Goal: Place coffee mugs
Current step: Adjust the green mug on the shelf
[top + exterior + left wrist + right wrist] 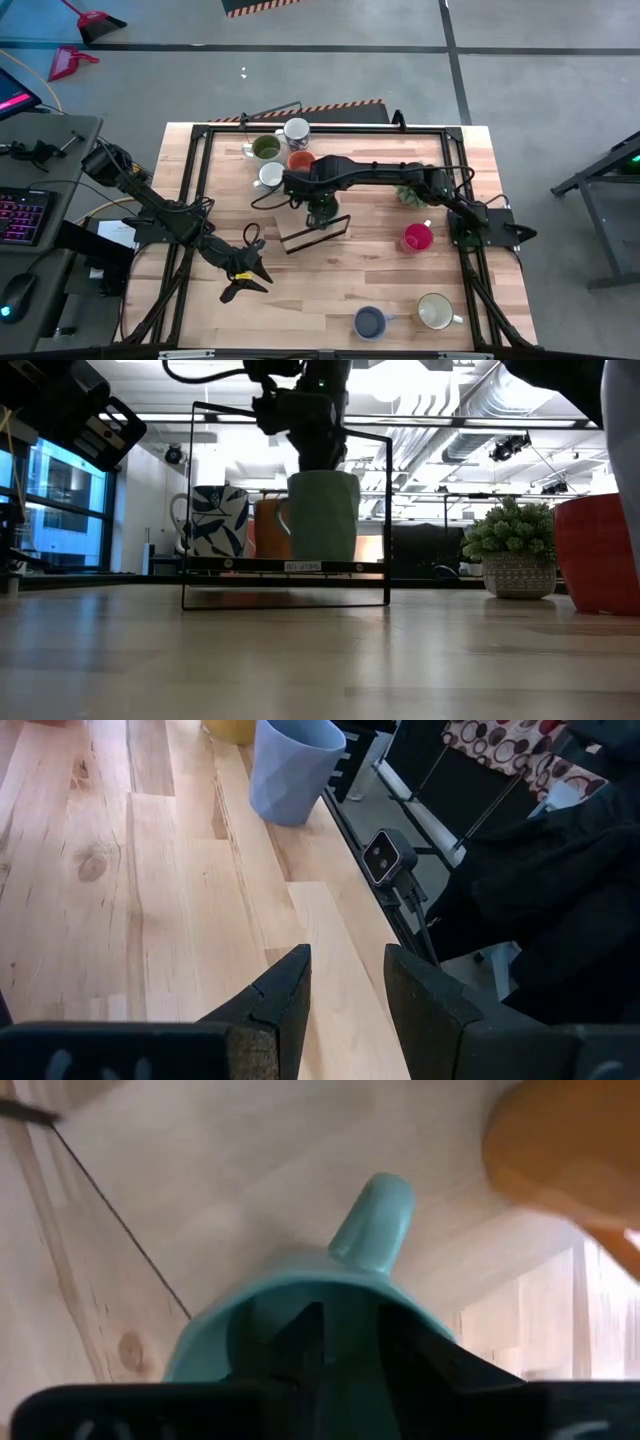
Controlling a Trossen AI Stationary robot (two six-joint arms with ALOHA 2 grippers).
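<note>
The worktop (330, 290) is spanned by the right arm (390, 175), stretched from the right edge across to the middle, where the right gripper (322, 212) points straight down over a wire rack (315, 235). Its jaws are seen part open, both fingers at the mouth of a teal mug (330, 1310); the low view shows this mug (323, 515) upright within the rack's frame, though whether it rests on the wood cannot be told. The left arm (160, 210) is bent in from the left edge, with the left gripper (250, 275) raised near the front edge, jaws apart on nothing. Near the back edge an olive mug (265, 148), two white mugs (296, 130) (269, 175) and an orange mug (301, 160) are grouped. A red mug (417, 237) stands toward the right edge. At the front edge a cream mug (434, 311) and a blue mug (370, 322) are set side by side. A plant (517, 555) stands beside the right arm.
</note>
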